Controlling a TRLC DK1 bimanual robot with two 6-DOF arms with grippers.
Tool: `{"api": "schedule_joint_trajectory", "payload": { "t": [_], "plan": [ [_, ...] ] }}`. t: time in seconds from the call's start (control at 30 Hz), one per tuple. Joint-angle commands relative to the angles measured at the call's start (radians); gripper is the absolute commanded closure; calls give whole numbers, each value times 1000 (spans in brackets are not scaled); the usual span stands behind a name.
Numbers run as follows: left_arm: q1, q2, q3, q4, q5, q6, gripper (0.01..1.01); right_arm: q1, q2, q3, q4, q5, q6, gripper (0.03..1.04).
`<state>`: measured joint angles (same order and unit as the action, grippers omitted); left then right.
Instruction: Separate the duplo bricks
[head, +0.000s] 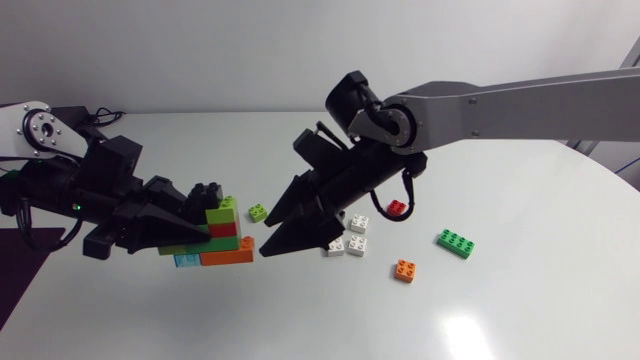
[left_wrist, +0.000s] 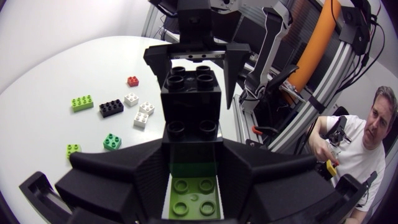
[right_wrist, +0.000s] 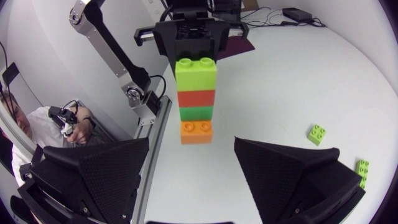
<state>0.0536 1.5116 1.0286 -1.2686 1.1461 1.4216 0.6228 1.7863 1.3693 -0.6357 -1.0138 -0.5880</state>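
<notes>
My left gripper (head: 203, 226) is shut on one end of a stack of duplo bricks (head: 226, 236) held above the table; lime, red, green and orange layers show. In the left wrist view a green brick (left_wrist: 193, 193) sits between my fingers and black bricks (left_wrist: 189, 93) stick out ahead. My right gripper (head: 266, 238) stands open just to the right of the stack, its fingers apart from it. In the right wrist view the stack (right_wrist: 196, 99) hangs ahead of my open right gripper (right_wrist: 196, 180), with the left gripper (right_wrist: 193, 37) behind it.
Loose bricks lie on the white table under and right of the right gripper: a small lime one (head: 258, 211), three white ones (head: 357, 234), a red one (head: 397, 208), an orange one (head: 404, 270), a green one (head: 455, 242). A black brick (left_wrist: 111, 108) lies among them.
</notes>
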Motion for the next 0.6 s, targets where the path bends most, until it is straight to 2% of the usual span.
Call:
{"api": "schedule_joint_trajectory", "payload": {
  "t": [0.0, 0.57],
  "plan": [
    [-12, 21, 30, -11, 23, 37, 751, 22, 19, 25, -25, -14, -7, 102],
    [-40, 59, 91, -18, 60, 7, 749, 58, 64, 42, -18, -12, -16, 134]
  ]
}}
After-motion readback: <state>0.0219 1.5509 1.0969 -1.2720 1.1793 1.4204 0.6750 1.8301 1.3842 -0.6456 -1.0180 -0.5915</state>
